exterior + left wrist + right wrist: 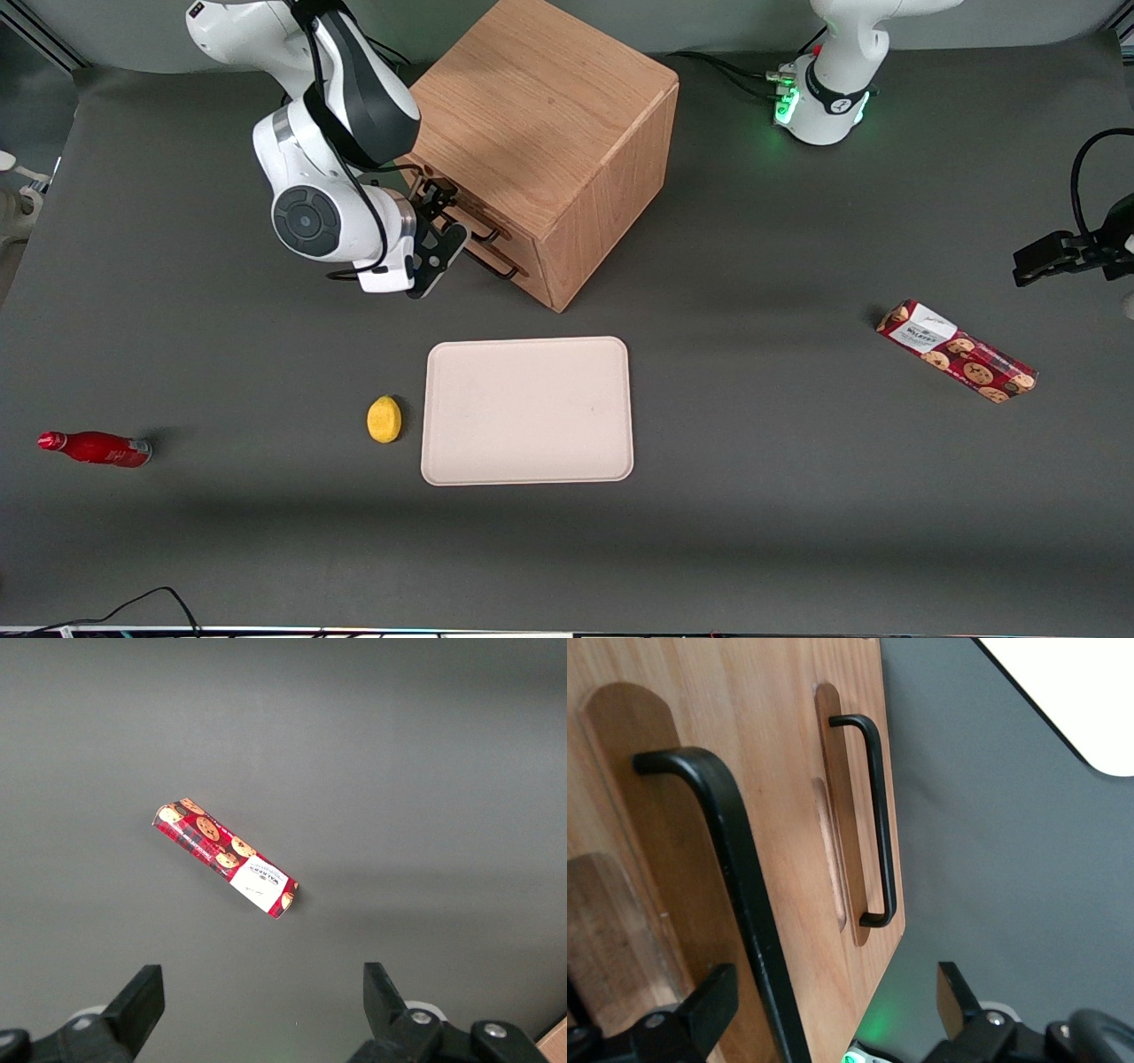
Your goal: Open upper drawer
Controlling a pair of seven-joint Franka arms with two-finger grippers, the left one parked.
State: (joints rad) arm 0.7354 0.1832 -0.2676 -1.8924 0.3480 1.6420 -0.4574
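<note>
While the oak cabinet sits closed-fronted on the table, its upper drawer shut flush beneath the top, the gripper hovers right at that drawer's black handle, fingers spread wide astride the bar, clamping nothing yet.

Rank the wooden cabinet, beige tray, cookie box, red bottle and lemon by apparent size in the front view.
1. Wooden cabinet
2. Beige tray
3. Cookie box
4. Red bottle
5. Lemon

All rest on one table, so nearness hardly matters. The claw sits at the upper drawer handle.
</note>
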